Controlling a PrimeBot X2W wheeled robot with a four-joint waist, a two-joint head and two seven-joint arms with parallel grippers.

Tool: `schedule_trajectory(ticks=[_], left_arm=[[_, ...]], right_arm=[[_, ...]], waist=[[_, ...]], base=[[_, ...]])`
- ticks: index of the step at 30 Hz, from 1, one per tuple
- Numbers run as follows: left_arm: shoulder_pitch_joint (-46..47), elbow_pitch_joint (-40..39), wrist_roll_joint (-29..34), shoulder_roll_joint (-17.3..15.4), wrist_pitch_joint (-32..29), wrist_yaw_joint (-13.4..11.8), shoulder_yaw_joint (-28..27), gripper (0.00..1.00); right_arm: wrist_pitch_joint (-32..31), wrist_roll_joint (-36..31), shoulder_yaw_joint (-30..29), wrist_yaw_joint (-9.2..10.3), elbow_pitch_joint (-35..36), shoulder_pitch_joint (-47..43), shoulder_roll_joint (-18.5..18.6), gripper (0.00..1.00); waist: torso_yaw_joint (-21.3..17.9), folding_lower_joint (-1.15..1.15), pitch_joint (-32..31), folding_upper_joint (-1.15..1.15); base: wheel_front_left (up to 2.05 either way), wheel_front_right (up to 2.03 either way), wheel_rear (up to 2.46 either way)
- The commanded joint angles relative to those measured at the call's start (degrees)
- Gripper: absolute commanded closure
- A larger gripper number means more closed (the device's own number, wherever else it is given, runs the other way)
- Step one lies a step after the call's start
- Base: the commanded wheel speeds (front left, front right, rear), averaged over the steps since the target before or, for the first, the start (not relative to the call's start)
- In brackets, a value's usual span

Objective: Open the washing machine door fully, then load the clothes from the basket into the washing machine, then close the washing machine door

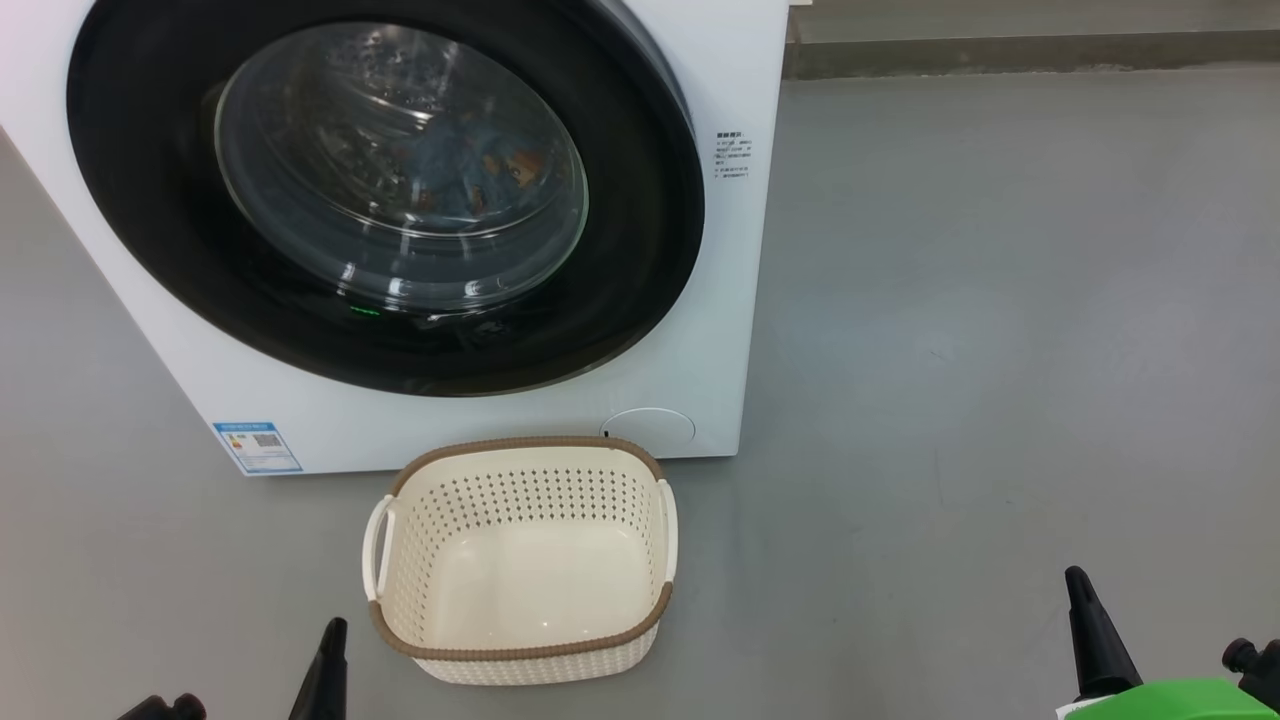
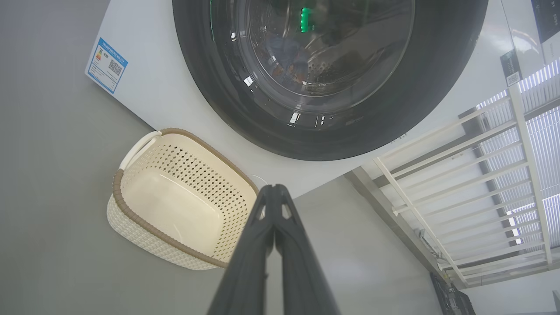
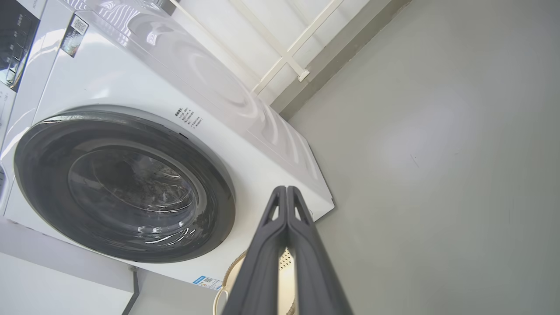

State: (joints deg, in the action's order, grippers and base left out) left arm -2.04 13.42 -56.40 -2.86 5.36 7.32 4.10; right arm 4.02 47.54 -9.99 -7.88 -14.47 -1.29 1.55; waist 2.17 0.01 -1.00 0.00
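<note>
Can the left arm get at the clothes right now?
Probably not: the clothes lie inside, behind the closed washing machine door; the left tool hangs low beside the empty basket.

Your head view looks forward and steeply down from close range onto the front of the washing machine [image 1: 320, 420] and the basket [image 1: 520, 495] on the floor [image 1: 1000, 300] before it. Your left wrist view looks along the left gripper [image 2: 274, 187] from the basket's near left, rolled so the machine front crosses its top. Your right wrist view looks along the right gripper [image 3: 286, 189] from the right, rolled, taking in the machine's front and side panel. All three views share the washing machine door [image 1: 400, 180] and the basket.
</note>
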Motion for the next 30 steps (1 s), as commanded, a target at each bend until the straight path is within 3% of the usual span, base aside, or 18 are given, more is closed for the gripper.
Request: schedule_trajectory(ticks=[1,30], left_arm=[[2.7,-1.0,-1.7,-1.0,-0.3,0.1,-1.5,1.0],[5.2,-0.3,-18.7,-1.2,-5.1,0.1,-5.0,1.0]], right_arm=[[-0.5,1.9,1.0,0.2,1.3,2.6,0.7,1.0],[-5.3,22.3,2.2,0.29,0.9,4.9,1.0,1.0]], waist=[[0.0,-0.01,0.0,0.0],[-1.1,-0.01,0.6,0.0]], base=[[0.0,0.0,0.0],[0.0,0.0,0.0]])
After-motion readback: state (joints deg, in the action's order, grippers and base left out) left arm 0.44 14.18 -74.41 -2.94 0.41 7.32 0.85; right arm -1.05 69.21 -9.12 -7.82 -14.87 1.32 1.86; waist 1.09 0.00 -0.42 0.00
